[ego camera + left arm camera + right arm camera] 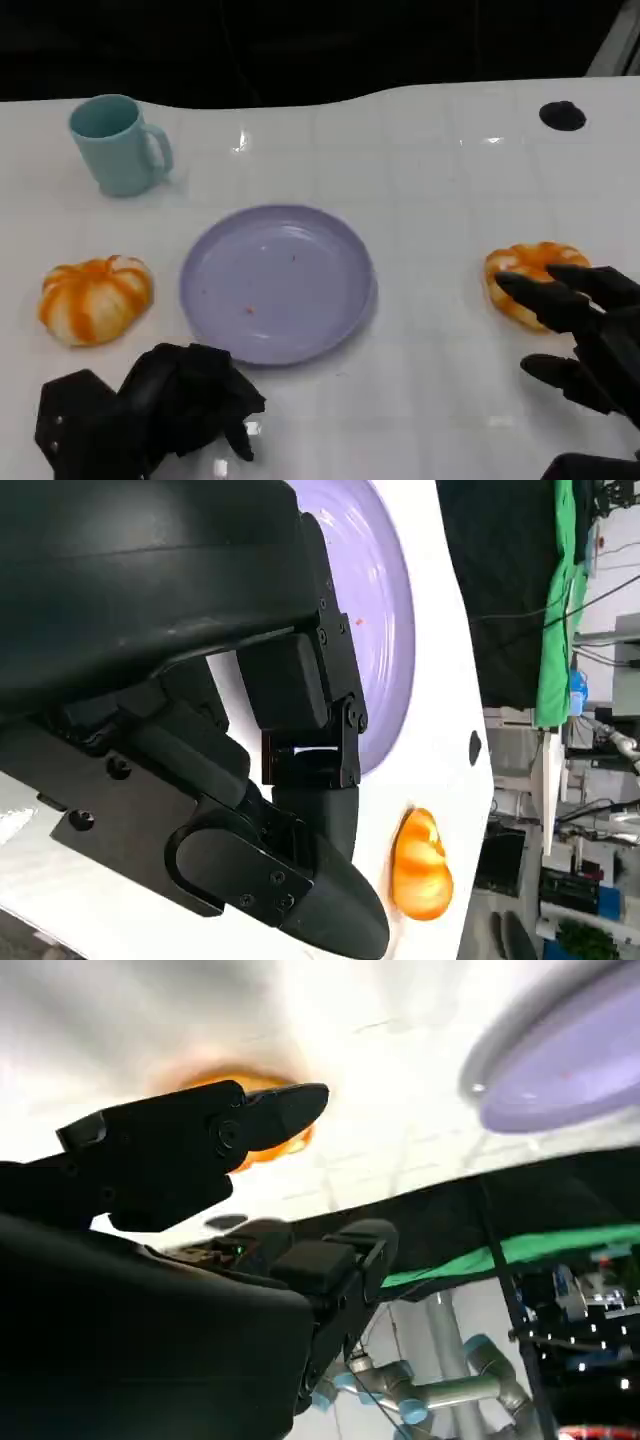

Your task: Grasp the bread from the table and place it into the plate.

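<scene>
A round lavender plastic plate (276, 283) sits near the middle of the white desk (420, 180), with nothing on it but a few small specks. 2 orange-and-white striped bread rolls lie on the desk, 1 on either side of the plate and each apart from it. The left bread roll (95, 298) rests alone, beside the plate's left edge and ahead of the robot's left hand (160, 405). That black left hand lies low at the near edge of the desk, just in front of the plate's near rim, its fingers curled inward with nothing visible between them. The right bread roll (530, 282) lies well to the right of the plate, and the black right hand (585, 330) is at it: its fingers (548, 296) are spread apart, the foremost reaching over the near side of the roll, though whether they actually press on it cannot be told. In the right wrist view a finger (270, 1115) crosses in front of the same orange roll (270, 1150), with the plate (560, 1070) farther off. A pale teal mug (118, 145) with a handle stands upright at the far left of the desk, well behind the left roll. A small black round object (562, 116) lies near the far right edge.
</scene>
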